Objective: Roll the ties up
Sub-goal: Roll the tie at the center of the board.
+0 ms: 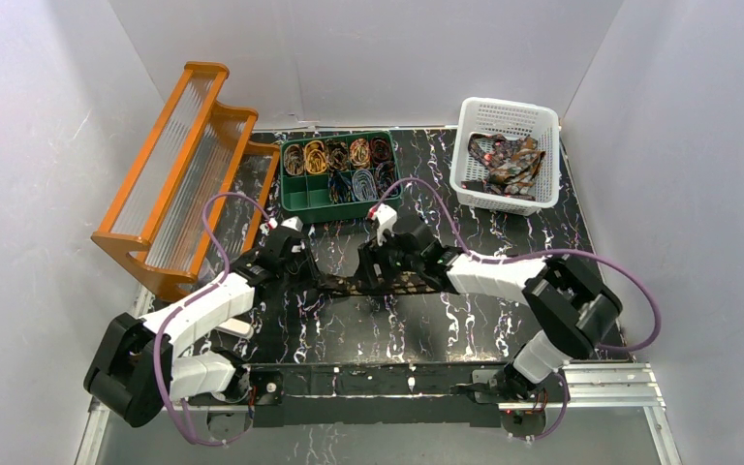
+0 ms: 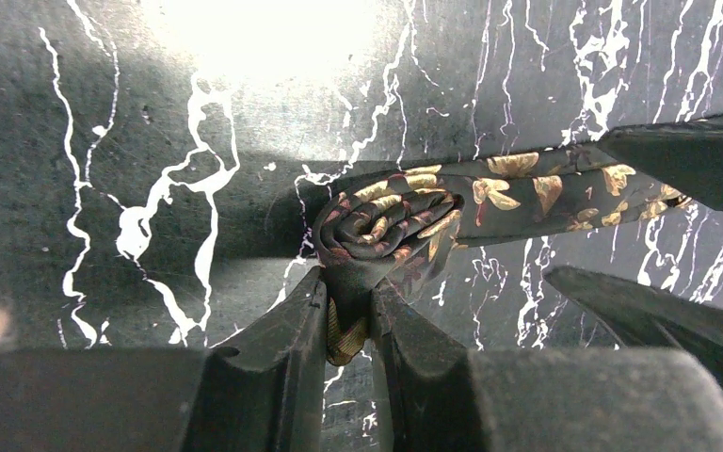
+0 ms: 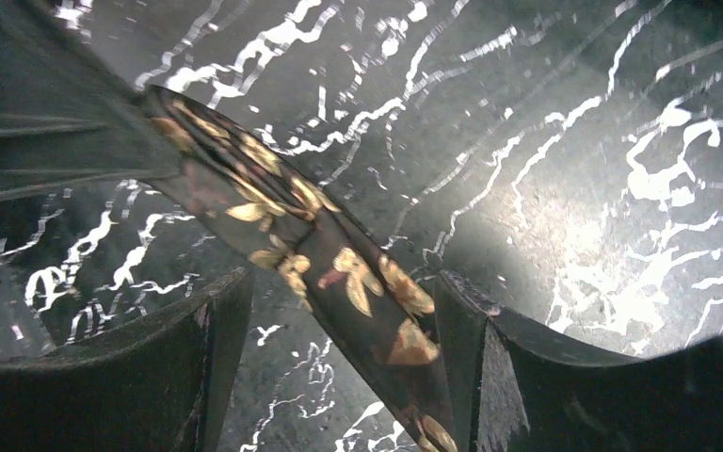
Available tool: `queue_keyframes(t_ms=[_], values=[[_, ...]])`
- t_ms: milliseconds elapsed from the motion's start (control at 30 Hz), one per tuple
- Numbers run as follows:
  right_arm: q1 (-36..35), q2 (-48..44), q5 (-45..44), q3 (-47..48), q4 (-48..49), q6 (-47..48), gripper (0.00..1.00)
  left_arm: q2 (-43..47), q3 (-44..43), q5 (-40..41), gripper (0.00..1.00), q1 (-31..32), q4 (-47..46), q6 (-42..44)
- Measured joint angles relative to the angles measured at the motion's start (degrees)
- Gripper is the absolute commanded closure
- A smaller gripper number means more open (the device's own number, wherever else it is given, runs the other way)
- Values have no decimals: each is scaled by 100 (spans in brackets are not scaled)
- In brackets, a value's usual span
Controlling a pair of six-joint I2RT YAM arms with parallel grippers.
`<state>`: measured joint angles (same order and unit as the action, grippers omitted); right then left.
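Observation:
A dark tie (image 2: 527, 193) with gold and red leaf shapes lies stretched across the black marbled table (image 1: 349, 329) between my two grippers. Its left end is wound into a small spiral coil (image 2: 386, 226). My left gripper (image 2: 350, 315) is shut on that coil, with a fold of gold lining squeezed between its fingers. In the right wrist view the flat strip of the tie (image 3: 339, 268) runs diagonally between the fingers of my right gripper (image 3: 339, 306). That gripper is open and the strip lies against its right finger (image 3: 466, 330). From above, the tie (image 1: 417, 283) runs rightward under my right arm.
A green divided box (image 1: 329, 208) holding several rolled ties stands at the back centre. A white basket (image 1: 507, 105) with loose ties is at the back right. An orange rack (image 1: 189, 174) leans at the back left.

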<state>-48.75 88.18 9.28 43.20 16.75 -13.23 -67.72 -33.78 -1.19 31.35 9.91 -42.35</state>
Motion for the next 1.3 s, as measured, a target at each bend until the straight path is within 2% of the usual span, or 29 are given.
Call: queue_keyframes(t_ms=[300, 833, 1067, 1300], values=[[33, 767, -136, 509, -909, -249, 22, -68, -201, 258, 98, 15, 304, 146], [42, 890, 302, 501, -776, -1419, 25, -339, -787, 881, 100, 232, 997, 407], [42, 887, 372, 498, -772, -1591, 23, -605, -1248, 1340, 100, 695, 1440, 686], [39, 667, 181, 470, -1075, -1799, 20, -1082, -1810, 2264, 100, 1335, 1963, 723]])
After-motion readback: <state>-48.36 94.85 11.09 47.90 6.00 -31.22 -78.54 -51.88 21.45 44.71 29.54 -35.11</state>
